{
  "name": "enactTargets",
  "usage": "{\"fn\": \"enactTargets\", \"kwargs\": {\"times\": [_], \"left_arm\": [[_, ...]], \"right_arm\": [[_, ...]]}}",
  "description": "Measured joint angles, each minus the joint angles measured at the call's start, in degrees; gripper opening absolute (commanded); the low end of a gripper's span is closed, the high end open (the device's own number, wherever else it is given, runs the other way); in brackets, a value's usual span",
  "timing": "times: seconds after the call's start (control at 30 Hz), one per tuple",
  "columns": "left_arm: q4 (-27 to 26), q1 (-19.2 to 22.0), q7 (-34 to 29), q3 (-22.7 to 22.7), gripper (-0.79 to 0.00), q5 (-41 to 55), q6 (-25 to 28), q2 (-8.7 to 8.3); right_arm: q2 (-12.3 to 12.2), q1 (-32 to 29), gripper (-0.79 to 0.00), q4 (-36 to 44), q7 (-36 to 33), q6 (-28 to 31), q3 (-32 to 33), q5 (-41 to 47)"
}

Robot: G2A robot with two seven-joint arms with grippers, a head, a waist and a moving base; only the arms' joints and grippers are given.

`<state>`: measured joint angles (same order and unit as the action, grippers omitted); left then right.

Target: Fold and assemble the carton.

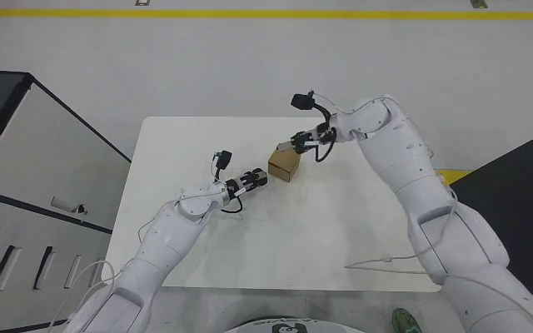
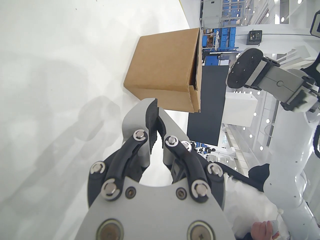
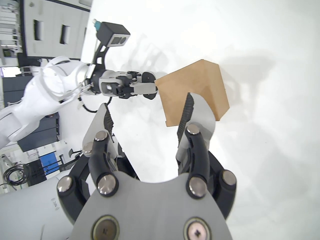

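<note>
A small brown carton (image 1: 285, 164) stands on the white table (image 1: 250, 250), folded into a box shape with one seam edge slightly agape (image 2: 193, 93). My left gripper (image 1: 260, 176) is shut with nothing in it, its tip (image 2: 154, 119) right at the carton's (image 2: 162, 76) near lower side. My right gripper (image 1: 294, 145) hovers open at the carton's far side. In the right wrist view one of its fingers (image 3: 190, 111) overlaps the carton (image 3: 200, 83) and the other stands off beside it. The left gripper (image 3: 147, 89) appears there against the carton's opposite face.
A grey cabinet (image 1: 42, 166) stands off the table's left edge. A yellow floor line (image 1: 266, 13) runs behind the table. Bare table surface lies in front of the carton and to the right.
</note>
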<state>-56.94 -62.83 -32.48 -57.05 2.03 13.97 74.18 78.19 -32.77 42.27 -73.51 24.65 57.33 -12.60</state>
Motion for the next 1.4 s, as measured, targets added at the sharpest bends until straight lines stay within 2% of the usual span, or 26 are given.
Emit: {"fn": "enactTargets", "kwargs": {"times": [0.13,0.3,0.5,0.6,0.63,0.67,0.77,0.8,0.93,1.07,1.2,1.23,1.4], "left_arm": [[0.00,0.00,0.00,0.00,-0.785,0.00,0.00,0.00],[0.00,0.00,0.00,0.00,-0.785,0.00,0.00,0.00],[0.00,0.00,0.00,0.00,-0.785,0.00,0.00,0.00],[0.00,0.00,0.00,0.00,-0.785,0.00,0.00,0.00],[0.00,0.00,0.00,0.00,-0.619,0.00,0.00,0.00],[0.00,0.00,0.00,0.00,-0.089,0.00,0.00,0.00],[0.00,0.00,0.00,0.00,-0.089,0.00,0.00,0.00],[0.00,0.00,0.00,0.00,0.000,0.00,0.00,0.00],[-2.38,-0.63,2.56,0.74,0.000,-3.21,2.07,-0.24],[-7.64,-3.11,8.81,0.86,0.000,-15.59,7.27,-1.08],[-11.17,-5.28,19.79,0.99,0.000,-32.61,6.67,-1.80],[-11.18,-5.30,20.67,1.00,0.000,-34.15,6.64,-1.80],[-11.10,-5.20,18.31,1.09,0.000,-31.24,6.59,-1.79]], "right_arm": [[-2.82,-4.94,0.000,4.00,-2.12,3.92,6.80,6.47],[-6.41,-13.94,0.000,13.59,-0.96,5.16,13.36,13.78],[-10.67,-24.32,0.000,23.28,1.44,7.59,19.47,23.18],[-12.38,-27.70,0.000,26.66,1.42,7.56,20.40,29.04],[-12.68,-28.16,0.000,27.11,1.14,7.28,20.38,30.69],[-12.80,-28.31,0.000,27.23,0.99,7.14,20.36,31.59],[-12.78,-28.23,0.000,27.13,0.95,7.10,20.32,31.24],[-12.77,-28.22,0.000,27.12,0.97,7.11,20.32,31.16],[-12.77,-28.22,0.000,27.12,0.98,7.12,20.33,31.18],[-12.77,-28.22,0.000,27.12,0.98,7.12,20.33,31.18],[-12.77,-28.22,0.000,27.12,0.98,7.12,20.33,31.18],[-12.77,-28.22,0.000,27.12,0.98,7.12,20.33,31.18],[-12.77,-28.22,0.000,27.12,0.98,7.12,20.33,31.18]]}}
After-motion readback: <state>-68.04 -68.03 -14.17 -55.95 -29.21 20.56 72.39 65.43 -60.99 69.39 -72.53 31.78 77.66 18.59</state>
